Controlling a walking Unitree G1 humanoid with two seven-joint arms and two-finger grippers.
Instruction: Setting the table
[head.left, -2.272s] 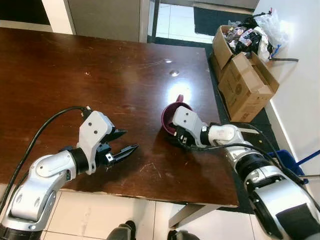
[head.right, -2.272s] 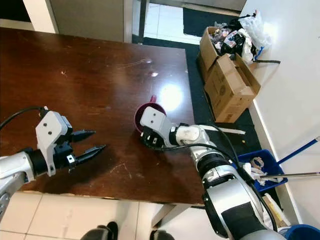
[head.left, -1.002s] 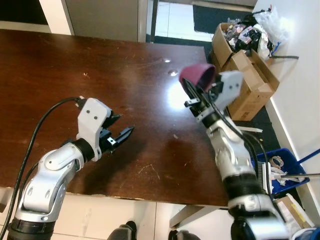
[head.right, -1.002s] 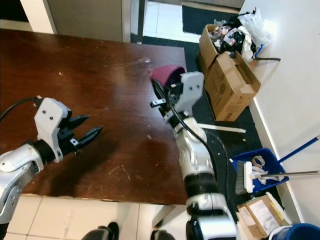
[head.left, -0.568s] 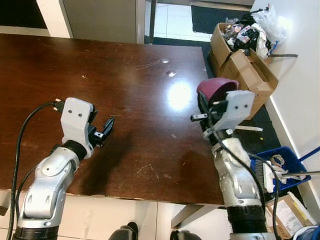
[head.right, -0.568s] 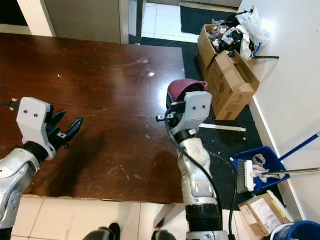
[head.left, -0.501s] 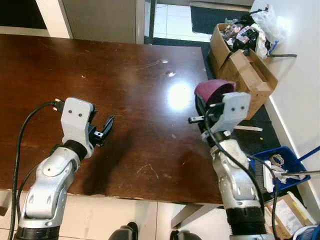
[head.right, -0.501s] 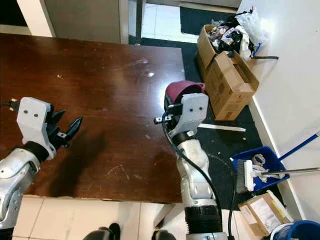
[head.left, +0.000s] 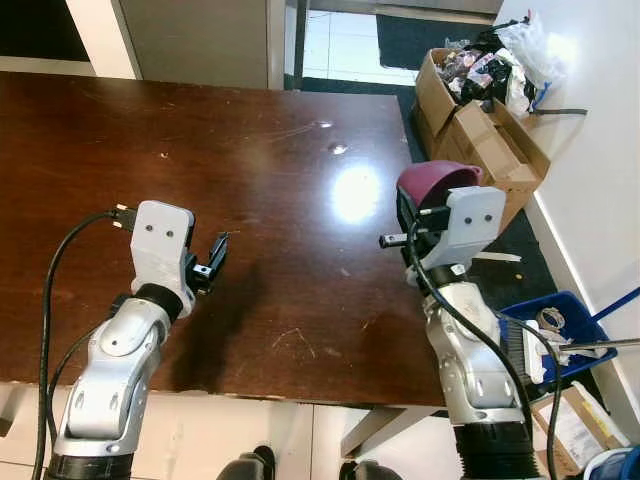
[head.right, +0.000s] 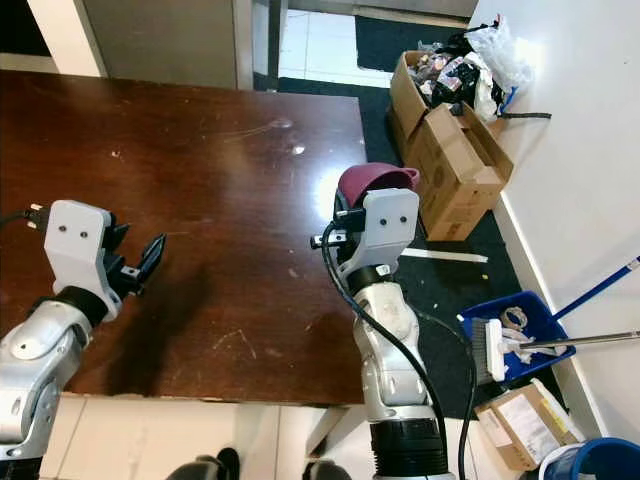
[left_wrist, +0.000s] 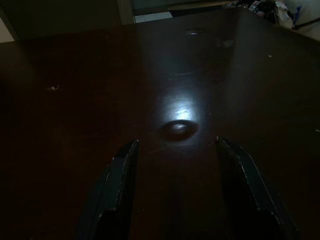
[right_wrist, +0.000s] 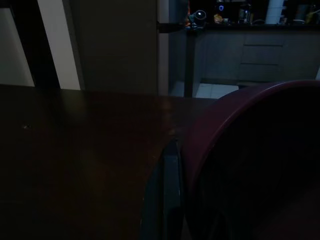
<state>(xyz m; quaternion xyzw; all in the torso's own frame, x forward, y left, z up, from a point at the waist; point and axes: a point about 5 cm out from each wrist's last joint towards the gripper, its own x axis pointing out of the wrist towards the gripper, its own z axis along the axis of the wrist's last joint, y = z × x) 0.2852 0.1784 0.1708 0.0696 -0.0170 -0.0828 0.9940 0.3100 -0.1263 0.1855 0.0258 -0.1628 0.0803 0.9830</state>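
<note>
Above table edge | right end effector grips maroon cup; left end effector spread wide, empty

Both arms raised, left jaws apart

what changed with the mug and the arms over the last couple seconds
The right end effector, shut on the maroon mug, lifted it off the table and now holds it raised near the table's right edge. The left end effector swung from pointing sideways to pointing forward, fingers open throughout. The cardboard boxes on the floor stayed put.
</note>
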